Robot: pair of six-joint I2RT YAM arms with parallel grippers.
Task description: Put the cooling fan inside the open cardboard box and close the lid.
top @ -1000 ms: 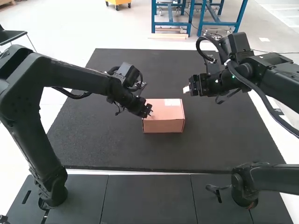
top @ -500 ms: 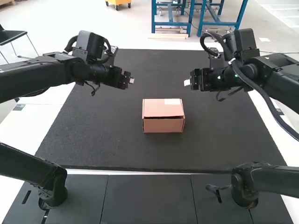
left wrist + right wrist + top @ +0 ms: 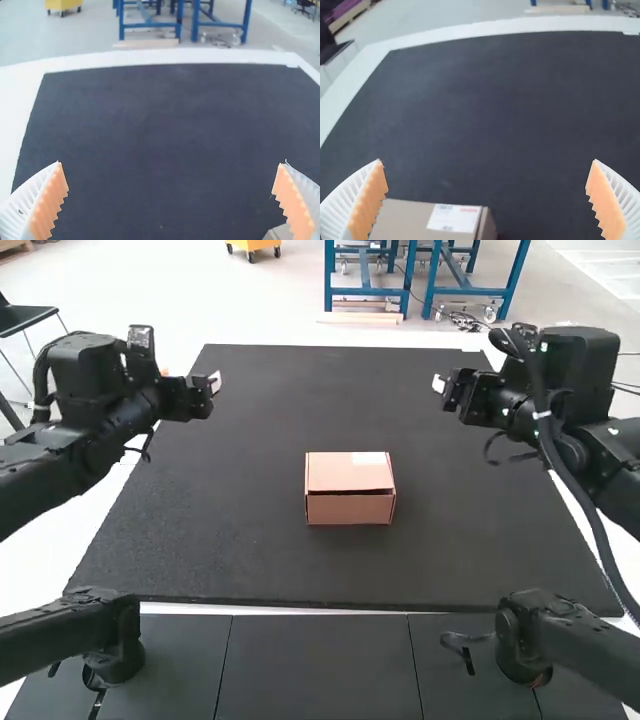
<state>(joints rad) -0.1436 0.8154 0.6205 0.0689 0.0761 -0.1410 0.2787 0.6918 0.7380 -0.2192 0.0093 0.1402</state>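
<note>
Nearest, along the tabletop's front edge, stand the two arm bases, one at each side. Beyond them the black mat [image 3: 250,540] covers most of the tabletop, and the cardboard box [image 3: 349,487] sits about at its middle, squared to the mat's edges, with its lid down flat and the front flap tucked in. A white label [image 3: 369,458] lies on the lid at its far right corner. Farther back, the left gripper [image 3: 208,386] hangs above the mat's left edge, near the far left corner, pointing inward across the mat. Its white ribbed fingers [image 3: 42,202] with orange pads are spread wide with nothing between them. Opposite, the right gripper [image 3: 443,388] hangs above the mat toward the far right corner, pointing inward too. Its fingers [image 3: 607,200] are likewise spread wide and bare. Both grippers are well apart from the box.
</note>
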